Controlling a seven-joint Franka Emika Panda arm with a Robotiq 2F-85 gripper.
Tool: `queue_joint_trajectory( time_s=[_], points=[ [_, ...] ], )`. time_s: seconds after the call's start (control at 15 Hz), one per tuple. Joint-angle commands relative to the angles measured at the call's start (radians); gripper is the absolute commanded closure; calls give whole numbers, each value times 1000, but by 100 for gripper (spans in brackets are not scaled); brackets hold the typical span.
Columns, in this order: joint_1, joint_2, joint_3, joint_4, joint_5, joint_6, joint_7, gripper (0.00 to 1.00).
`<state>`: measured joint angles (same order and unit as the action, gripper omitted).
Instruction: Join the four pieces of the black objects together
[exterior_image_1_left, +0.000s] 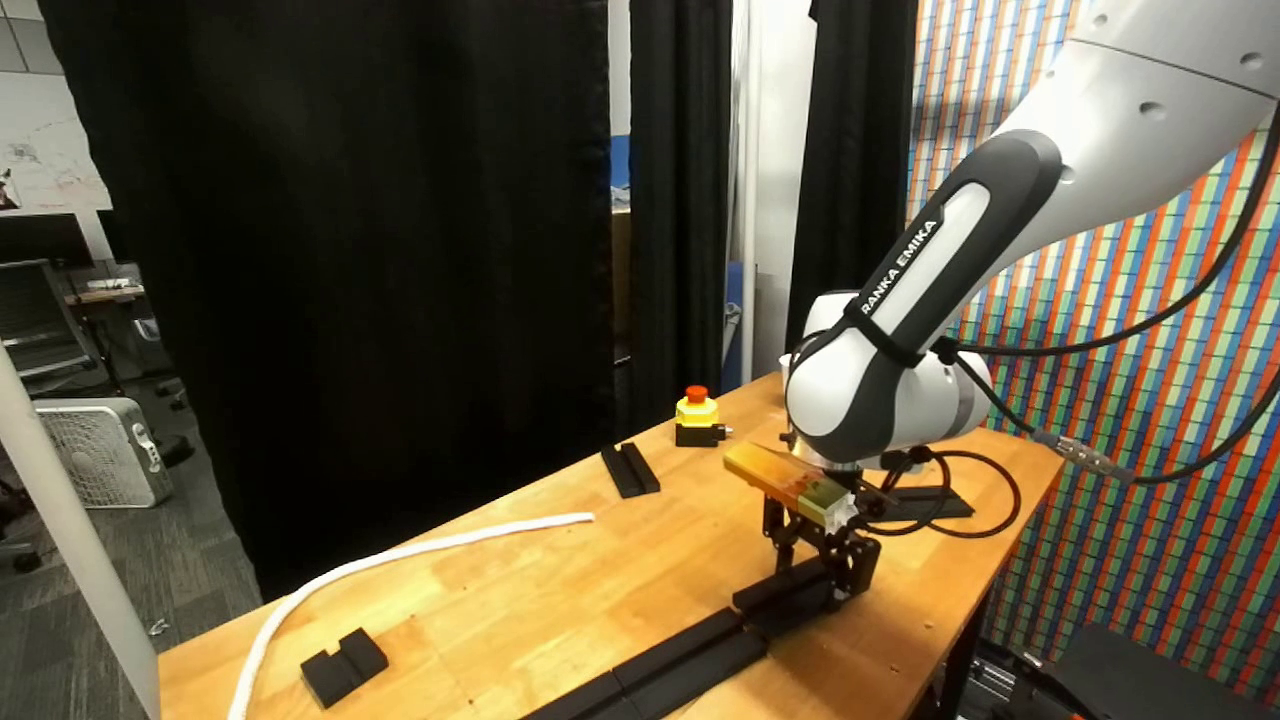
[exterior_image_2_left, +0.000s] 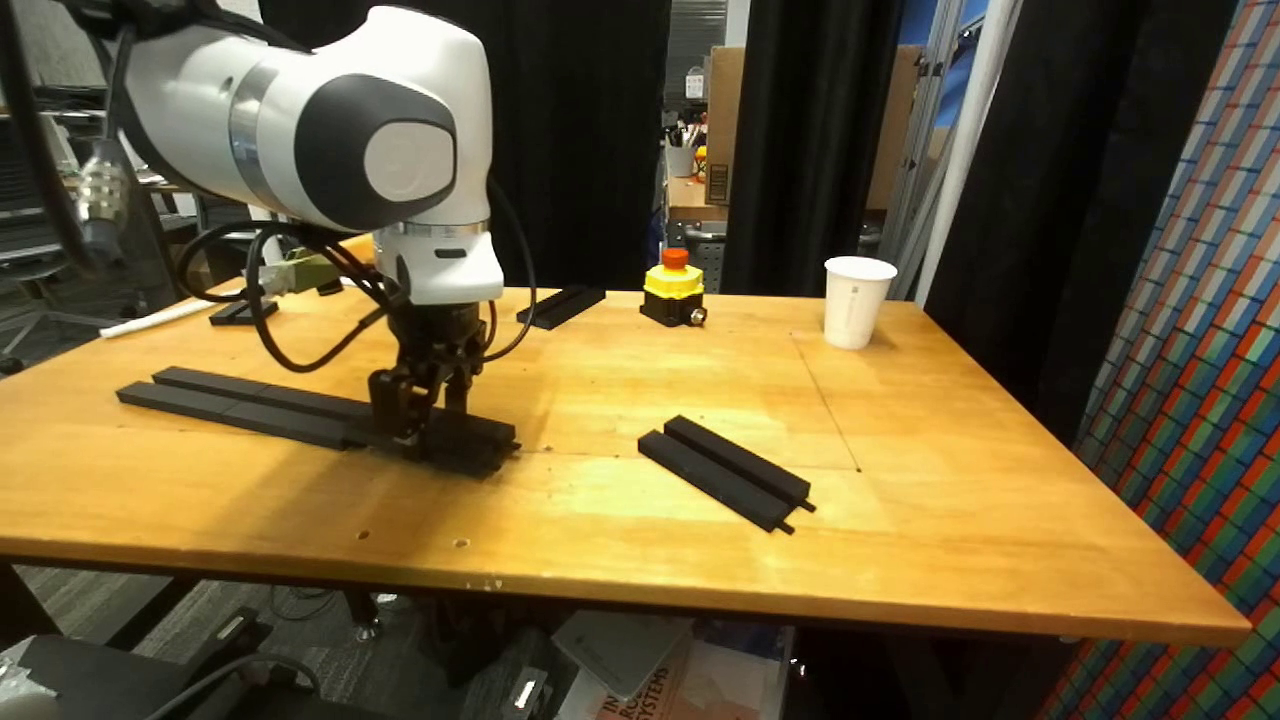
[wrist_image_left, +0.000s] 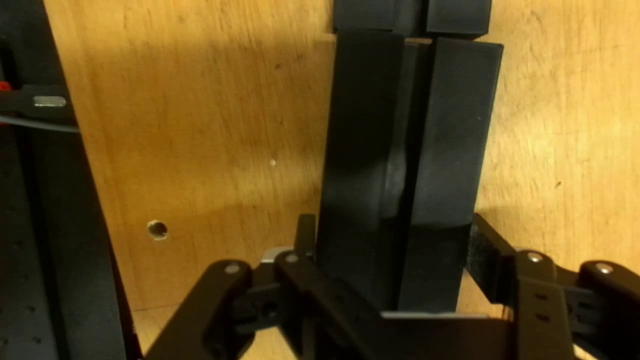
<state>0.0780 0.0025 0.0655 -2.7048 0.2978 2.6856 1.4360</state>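
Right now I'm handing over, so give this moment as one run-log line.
claw: closed on grooved black bar; join to next bar: not fully closed; loose bar: lying apart

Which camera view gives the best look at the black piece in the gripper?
The wrist view: the black piece appears large there, its groove and one end visible. Both exterior views show it smaller, partly hidden by the gripper.
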Motion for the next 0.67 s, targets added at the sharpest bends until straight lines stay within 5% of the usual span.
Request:
queue_joint_trajectory(
  time_s=[0.0, 0.6],
  points=[
    [4, 10, 10, 12, 23, 6, -30, 53],
    [6, 45, 12, 24, 4, 22, 1, 53]
  ],
)
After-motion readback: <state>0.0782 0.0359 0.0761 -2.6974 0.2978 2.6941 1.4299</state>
